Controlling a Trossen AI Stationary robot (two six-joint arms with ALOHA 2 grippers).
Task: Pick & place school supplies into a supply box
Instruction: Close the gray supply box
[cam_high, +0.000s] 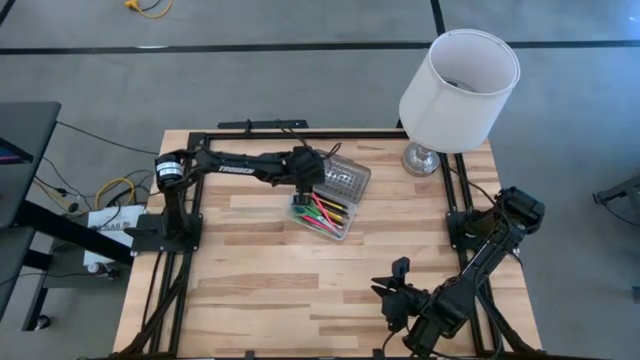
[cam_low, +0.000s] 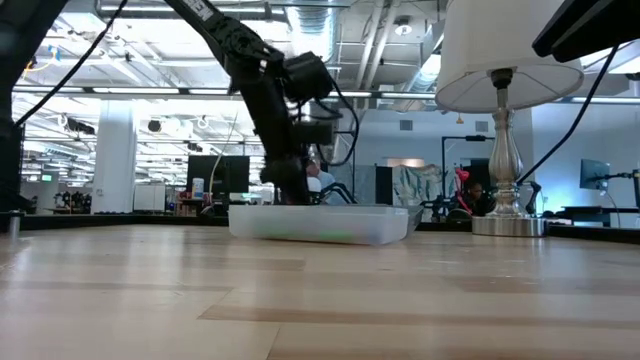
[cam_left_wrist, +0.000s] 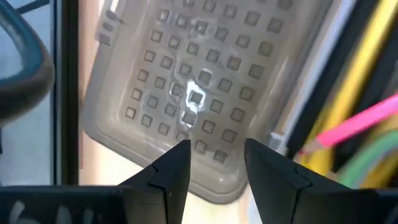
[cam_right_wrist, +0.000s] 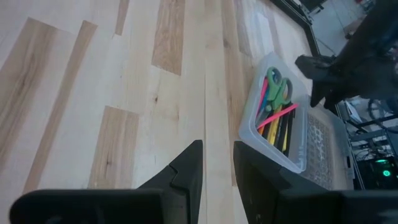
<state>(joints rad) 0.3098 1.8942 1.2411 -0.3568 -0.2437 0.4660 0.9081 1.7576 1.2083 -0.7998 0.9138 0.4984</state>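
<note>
Supply box partly under left claw

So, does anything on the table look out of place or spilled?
Nothing is spilled: the supplies lie inside the box. Its lid is open, lying flat. The only odd item is a lamp standing at the far right corner.

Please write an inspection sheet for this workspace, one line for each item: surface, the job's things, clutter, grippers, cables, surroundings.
Surface: wooden table, mostly bare.
Job's things: clear box open, lid laid back flat; pens and green scissors inside.
Clutter: white lamp at the far right corner.
Grippers: left gripper over the lid, fingers apart, holding nothing; right gripper waits near the front edge, slightly open, empty.
Cables: yellow and black wires beside the table's left side.
Surroundings: open hall with ceiling lights behind the table.
</note>
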